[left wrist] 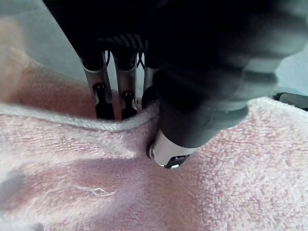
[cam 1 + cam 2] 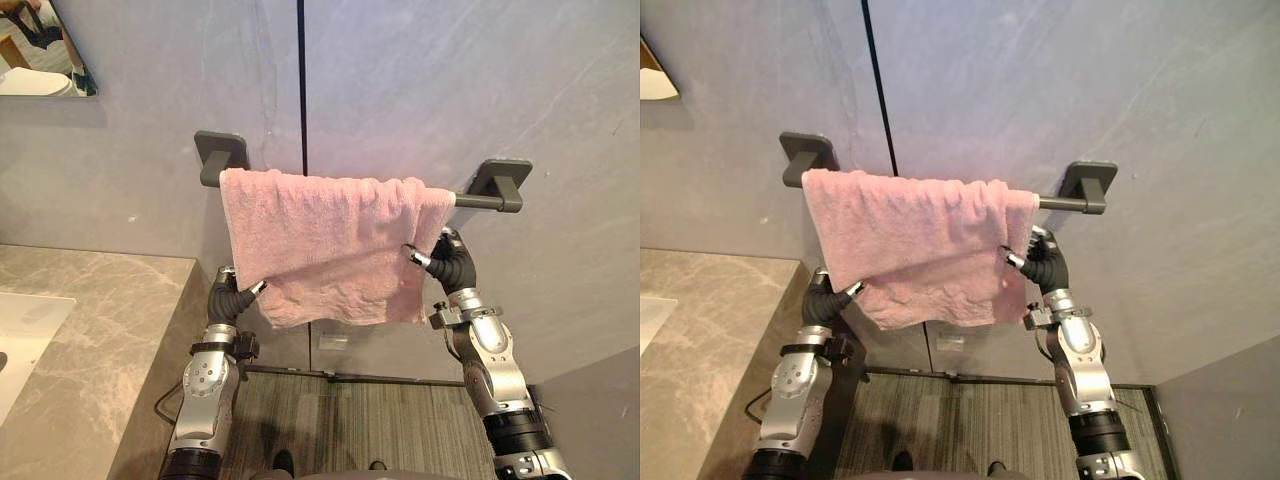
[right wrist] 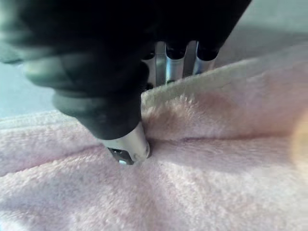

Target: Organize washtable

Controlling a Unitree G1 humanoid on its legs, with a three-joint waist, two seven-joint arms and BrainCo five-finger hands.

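1. A pink towel [image 2: 330, 240] is draped over a dark grey towel bar [image 2: 482, 201] fixed to a grey wall. It covers the bar from the left bracket almost to the right bracket, and a short bare stretch of bar is left at the right end.
2. The cloth hangs unevenly below the bar. The lower edge sags towards the left corner, and a diagonal fold runs across the front.
3. The left hand [image 2: 236, 296] is raised below the bar's left end. It is closed on the towel's lower left corner, with the hem pinched between the thumb in front and the fingers [image 1: 103, 94] behind.
4. The right hand [image 2: 446, 262] is held just under the bar's right end. The towel's right edge is pinched the same way, thumb on the front face and fingers behind the hem.
5. Both edges appear to be gripped so that the cloth can be pulled flat and level on the bar; the hang is judged unfinished.
6. Below and left of the bar, a beige marble countertop [image 2: 90, 330] with a white basin [image 2: 25, 325] is seen.
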